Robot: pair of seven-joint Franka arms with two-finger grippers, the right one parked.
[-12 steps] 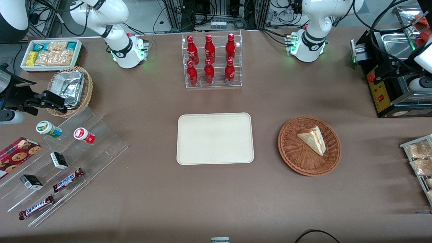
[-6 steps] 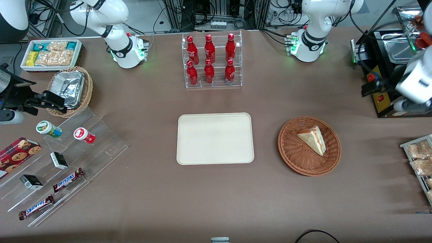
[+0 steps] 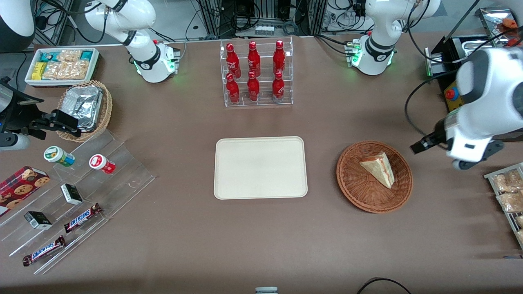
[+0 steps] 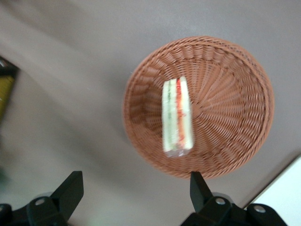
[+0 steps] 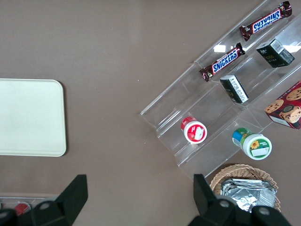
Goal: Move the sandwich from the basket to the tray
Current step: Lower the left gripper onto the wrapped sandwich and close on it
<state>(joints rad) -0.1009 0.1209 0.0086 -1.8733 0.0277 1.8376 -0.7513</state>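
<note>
We find the left arm's hand [image 4: 134, 188] spread wide and holding nothing, raised above the brown surface [image 3: 261, 241] just beside the basket [image 3: 354, 188], toward the working arm's end. The sandwich [image 3: 378, 168] lies inside the basket [image 4: 235, 94], resting on its side with its red and green filling showing, apart from the fingers [image 4: 70, 190]. The tray [image 3: 260, 192] sits near the basket, toward the parked arm's end.
</note>
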